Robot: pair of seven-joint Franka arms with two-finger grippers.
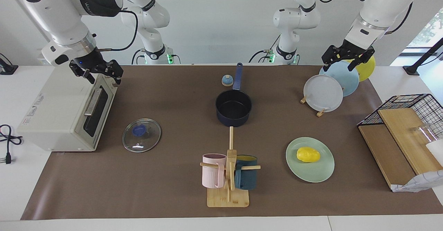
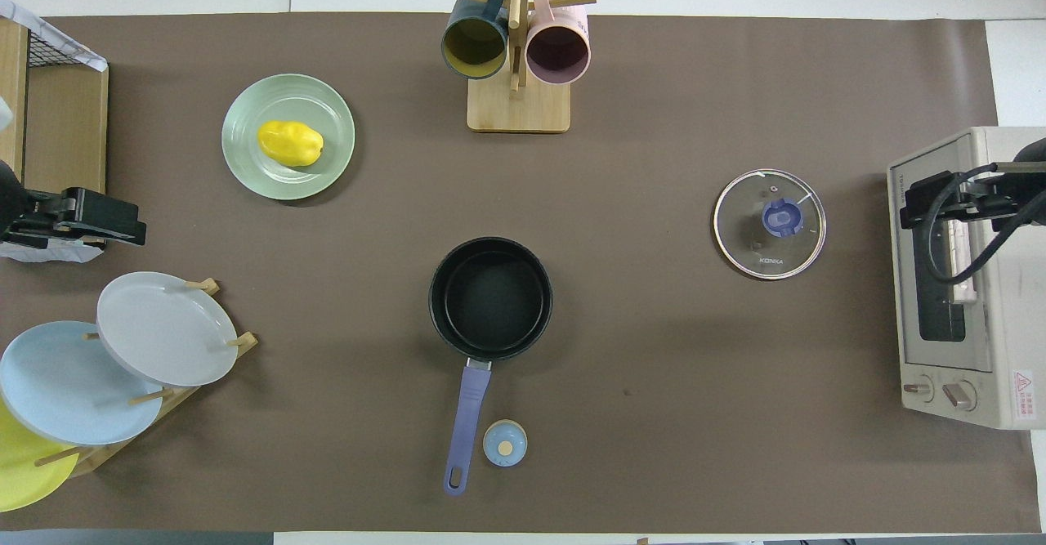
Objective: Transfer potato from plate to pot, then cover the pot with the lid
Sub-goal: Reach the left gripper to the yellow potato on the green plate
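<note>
Nothing done yet — the potato sits on the plate, the lid flat on the table beside the empty pot. The left gripper hangs released over the plate rack, the right gripper released over the toaster oven — both moves remain.

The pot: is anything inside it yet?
Nothing: the pot shows only its bare black inside. The potato lies on the plate; the lid lies flat on the table.
</note>
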